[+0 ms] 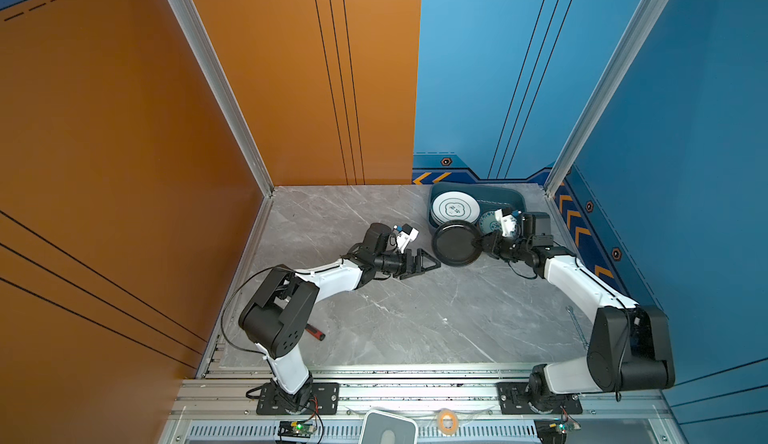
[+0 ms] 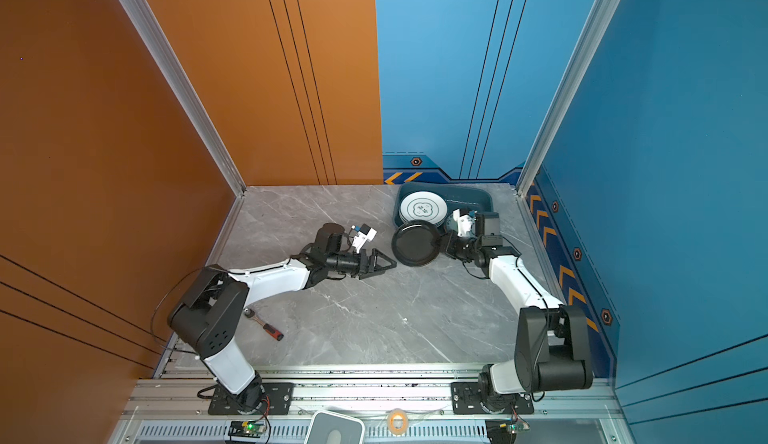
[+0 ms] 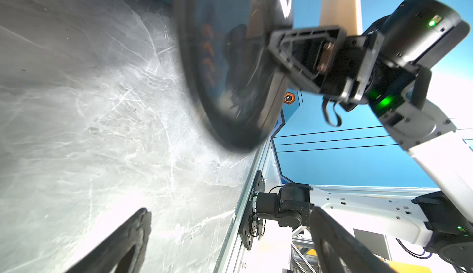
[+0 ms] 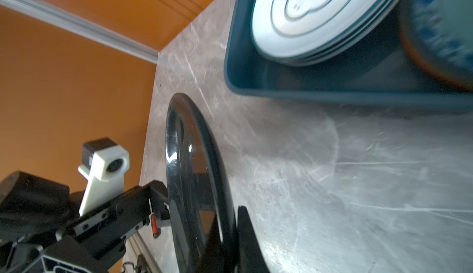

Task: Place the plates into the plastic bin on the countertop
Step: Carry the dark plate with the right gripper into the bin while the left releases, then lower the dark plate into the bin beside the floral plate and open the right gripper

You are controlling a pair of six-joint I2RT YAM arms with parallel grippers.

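The right jaws grip one black plate (image 1: 455, 243) by its rim over the tabletop (image 1: 374, 296), just beside the one plastic bin (image 1: 505, 197); the left jaws gape empty nearby. Inside lie seemingly four stacked white plates (image 1: 452, 209) and one teal-patterned plate (image 1: 490, 223).

A robotics lab test cell rather than a real kitchen: a marble-patterned table (image 1: 395, 317) is boxed in by printed orange wall panels (image 1: 124, 130) and blue wall panels (image 1: 498, 67) on aluminium rails (image 1: 216, 76), with a left arm (image 1: 328, 275) and a right arm (image 1: 577, 279) bolted to a slotted base frame (image 1: 415, 392) beside a bare circuit board (image 1: 297, 427).
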